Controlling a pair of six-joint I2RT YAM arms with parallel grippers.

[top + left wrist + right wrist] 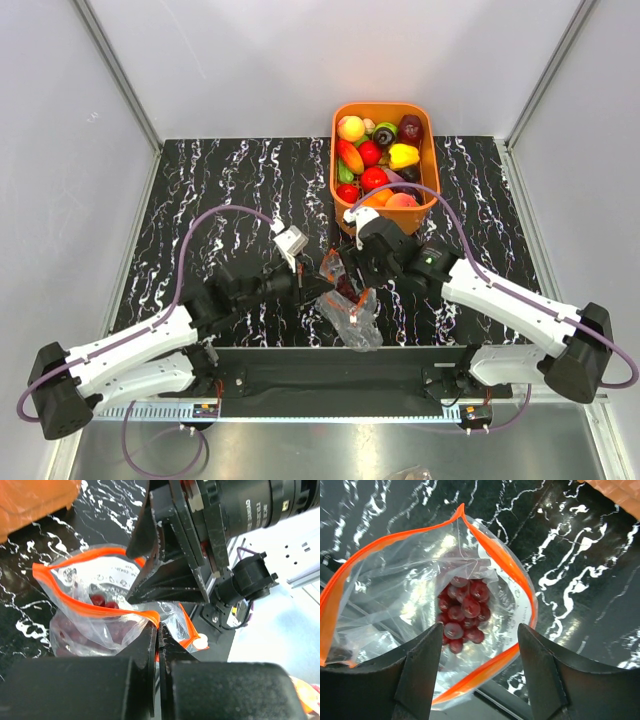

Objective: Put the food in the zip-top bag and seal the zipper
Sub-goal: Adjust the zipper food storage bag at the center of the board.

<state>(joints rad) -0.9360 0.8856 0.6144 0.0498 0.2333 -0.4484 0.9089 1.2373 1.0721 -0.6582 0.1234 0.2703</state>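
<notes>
The clear zip-top bag (350,312) lies near the table's front edge, mouth held open, with a dark red grape bunch (463,607) inside. Its orange zipper strip (510,570) rings the mouth; the white end piece (201,641) shows in the left wrist view. My left gripper (159,632) is shut on the zipper strip (100,611) at the middle of one side of the mouth. My right gripper (480,630) is open and empty, right above the bag's mouth, over the grapes. In the top view the left gripper (322,287) and right gripper (347,265) meet at the bag.
An orange basket (432,160) with several toy fruits and vegetables stands at the back right, just behind my right gripper. A corner of the basket shows in the left wrist view (35,502). The black marbled table (220,190) stretches left.
</notes>
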